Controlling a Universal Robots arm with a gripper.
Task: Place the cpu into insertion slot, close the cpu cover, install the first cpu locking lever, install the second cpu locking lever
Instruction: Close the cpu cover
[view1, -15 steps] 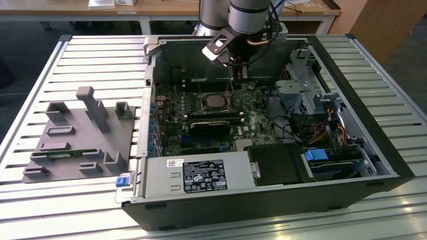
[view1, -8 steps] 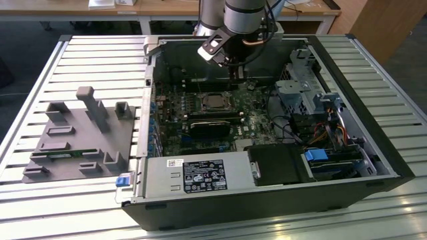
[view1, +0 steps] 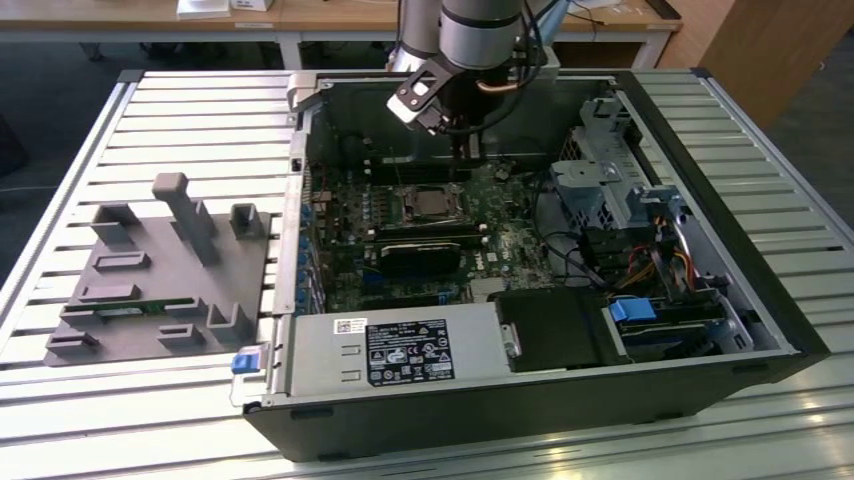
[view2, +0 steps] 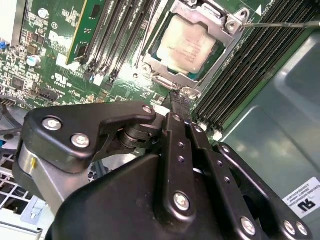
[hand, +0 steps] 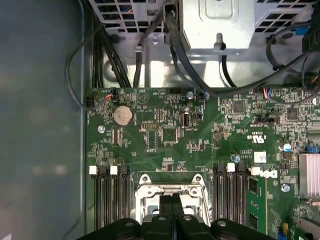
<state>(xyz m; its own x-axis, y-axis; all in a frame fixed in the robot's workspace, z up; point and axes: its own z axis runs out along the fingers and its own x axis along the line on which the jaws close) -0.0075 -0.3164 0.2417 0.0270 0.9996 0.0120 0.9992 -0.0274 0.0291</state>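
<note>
Slatted metal worktop (view1: 174, 110) carrying an open computer case (view1: 534, 410). Exterior view — claw (view1: 466, 152) hangs over the board, near the insertion slot (view1: 430, 203). Second wrist view — cpu (view2: 187, 42) lies seated under the lowered cpu cover (view2: 161, 64); claw fingers are pressed together and empty, tips just beside the cover's edge. First wrist view: joined tips over the slot. The cpu is probably light, stiff and fragile, and best held by its edges.

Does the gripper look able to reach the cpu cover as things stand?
Probably yes: in the second wrist view the gripper hangs just beside the cpu cover, lying over the cpu, with nothing between them.
</note>
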